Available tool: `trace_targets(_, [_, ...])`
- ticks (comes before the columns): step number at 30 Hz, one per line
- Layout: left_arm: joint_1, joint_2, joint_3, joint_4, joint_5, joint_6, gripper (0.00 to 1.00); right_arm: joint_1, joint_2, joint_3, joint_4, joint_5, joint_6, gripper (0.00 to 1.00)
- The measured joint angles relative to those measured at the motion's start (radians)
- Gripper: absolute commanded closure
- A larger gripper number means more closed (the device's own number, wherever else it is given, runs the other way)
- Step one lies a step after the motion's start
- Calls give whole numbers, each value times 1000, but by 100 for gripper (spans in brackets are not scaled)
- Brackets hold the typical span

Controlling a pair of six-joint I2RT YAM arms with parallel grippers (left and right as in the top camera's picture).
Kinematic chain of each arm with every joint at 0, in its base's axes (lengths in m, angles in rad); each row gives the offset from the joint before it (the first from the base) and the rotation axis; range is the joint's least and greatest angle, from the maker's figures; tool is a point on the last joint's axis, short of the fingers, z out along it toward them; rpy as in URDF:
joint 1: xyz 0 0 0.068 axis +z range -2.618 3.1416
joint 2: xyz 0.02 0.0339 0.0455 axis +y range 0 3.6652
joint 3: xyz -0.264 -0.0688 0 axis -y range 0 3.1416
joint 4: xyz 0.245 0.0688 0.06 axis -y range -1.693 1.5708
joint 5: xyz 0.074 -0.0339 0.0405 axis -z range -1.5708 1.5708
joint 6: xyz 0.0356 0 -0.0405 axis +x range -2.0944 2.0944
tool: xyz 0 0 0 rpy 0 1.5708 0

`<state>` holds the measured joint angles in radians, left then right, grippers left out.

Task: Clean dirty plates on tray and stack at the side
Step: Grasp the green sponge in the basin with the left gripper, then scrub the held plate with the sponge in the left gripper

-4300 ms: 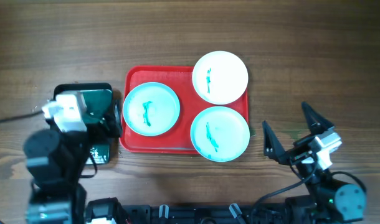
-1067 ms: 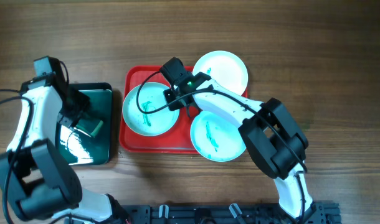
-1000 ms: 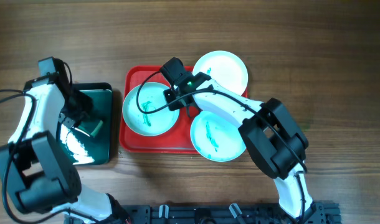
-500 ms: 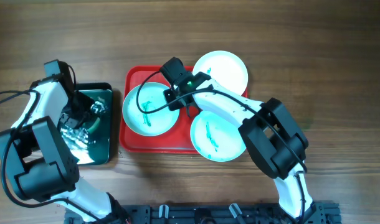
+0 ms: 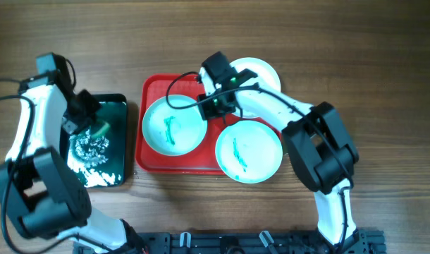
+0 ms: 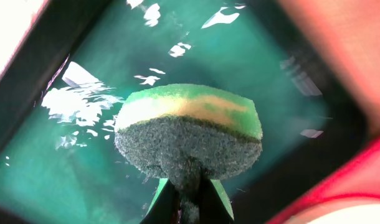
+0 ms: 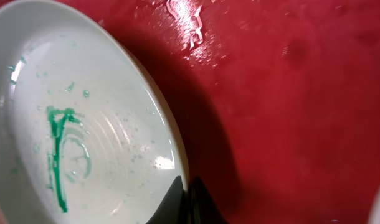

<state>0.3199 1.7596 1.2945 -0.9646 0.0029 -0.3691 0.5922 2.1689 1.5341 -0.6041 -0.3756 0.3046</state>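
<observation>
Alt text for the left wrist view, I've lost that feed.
The left gripper pinches a green-and-yellow sponge with a dark scouring face, over the wet green inside of the black tray. A corner of the red tray shows at lower right.

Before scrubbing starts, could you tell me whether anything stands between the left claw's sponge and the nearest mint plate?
Nothing visible does. Only the low rims of the black tray and red tray lie between the sponge and that mint plate; the right claw grips its far edge.

Robotics lab bench: wood-grain table [image 5: 370,49], left arm [image 5: 28,130] and right arm [image 5: 321,148] at its edge.
</observation>
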Motion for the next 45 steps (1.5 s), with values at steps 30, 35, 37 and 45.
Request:
trace_targets(30, [-523, 138, -95, 165, 21, 46, 96, -16, 7, -4, 6, 8, 15, 96])
trace_targets(35, [-587, 138, -107, 149, 158, 173, 96, -16, 7, -6, 8, 14, 15, 96])
trace_targets(37, [-611, 138, -112, 148, 201, 202, 96, -16, 7, -6, 8, 14, 17, 96])
trace_targets(45, [-594, 138, -109, 139, 76, -92, 96, -22, 8, -6, -21, -19, 169, 96])
